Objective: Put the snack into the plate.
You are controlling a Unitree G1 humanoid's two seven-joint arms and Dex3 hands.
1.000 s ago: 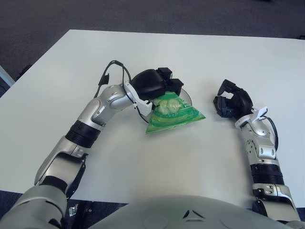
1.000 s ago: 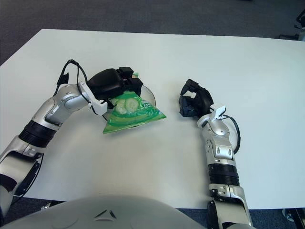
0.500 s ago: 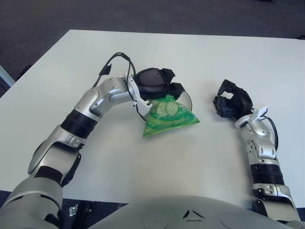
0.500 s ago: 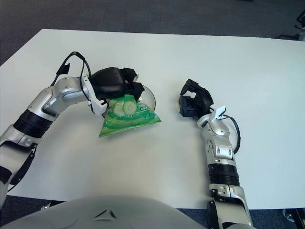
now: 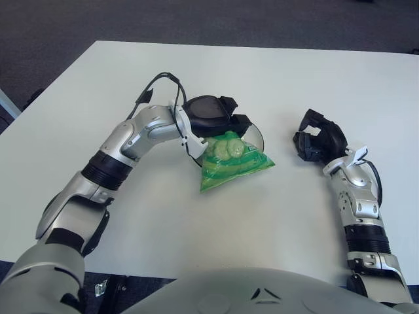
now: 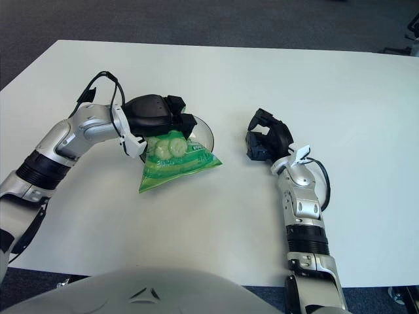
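A green snack bag (image 5: 232, 163) with pale round slices printed on it hangs from my left hand (image 5: 219, 118), whose fingers are shut on the bag's top edge. The bag sits over a small clear plate (image 5: 256, 137), hiding most of it; only the plate's right rim shows. The bag's lower left corner reaches past the plate toward the table. My right hand (image 5: 315, 139) shows to the right of the plate, fingers curled, holding nothing.
The white table (image 5: 275, 78) stretches wide around the plate. Its far edge meets dark carpet (image 5: 196, 19). A black cable (image 5: 157, 88) loops above my left forearm.
My left hand has shifted slightly, and the bag has swung a little down over the plate. The right hand has not moved.
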